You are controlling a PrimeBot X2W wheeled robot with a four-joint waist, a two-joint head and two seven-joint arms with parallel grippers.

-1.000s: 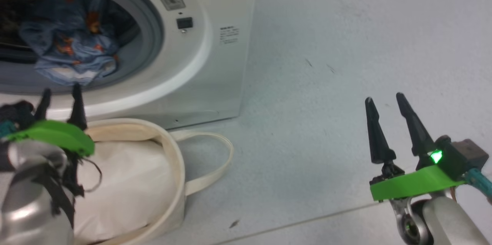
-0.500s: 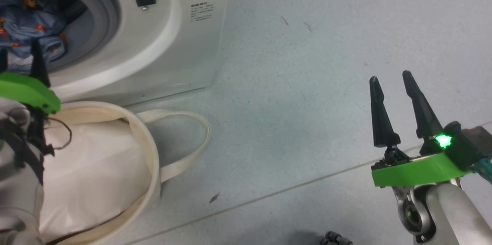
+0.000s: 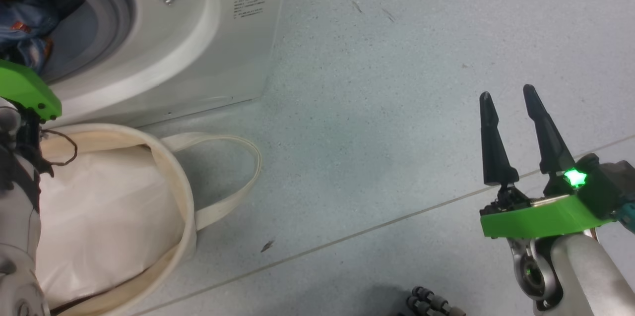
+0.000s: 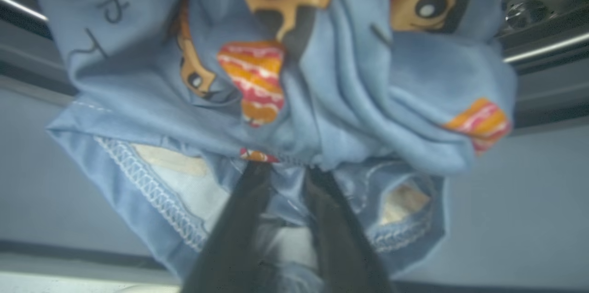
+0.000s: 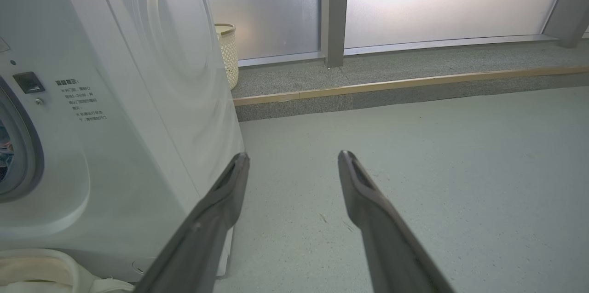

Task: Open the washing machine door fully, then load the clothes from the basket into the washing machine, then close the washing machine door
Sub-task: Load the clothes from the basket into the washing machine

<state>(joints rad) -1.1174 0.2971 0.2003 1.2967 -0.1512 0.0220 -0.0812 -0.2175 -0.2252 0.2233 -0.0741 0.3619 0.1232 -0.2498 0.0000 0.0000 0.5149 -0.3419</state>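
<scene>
The light-blue clothes (image 4: pixel 322 100) with orange cartoon prints hang over the drum lip of the white washing machine (image 3: pixel 198 48). My left gripper (image 4: pixel 287 171) has its fingers drawn close together, with the tips tucked into the lower fold of the clothes. In the head view the clothes (image 3: pixel 25 23) sit inside the grey ring at the far left. The cream basket (image 3: pixel 168 197) stands on the floor below the opening and holds a white cloth bundle (image 3: pixel 99 217). My right gripper (image 3: pixel 508 95) hovers open over bare floor, well to the right. The washing machine door is out of view.
One long basket handle (image 3: pixel 243 157) loops out over the floor. The right wrist view shows the machine's side panel (image 5: pixel 184 77), a woven cream bin (image 5: pixel 228 54) behind it and a raised ledge (image 5: pixel 391 86) under frosted windows. A dark ribbed object (image 3: pixel 431 303) lies at the bottom edge.
The head camera has swung, so the machine and basket slid left in view. My left gripper's fingers have closed in on the clothes at the drum. The right gripper stays open.
</scene>
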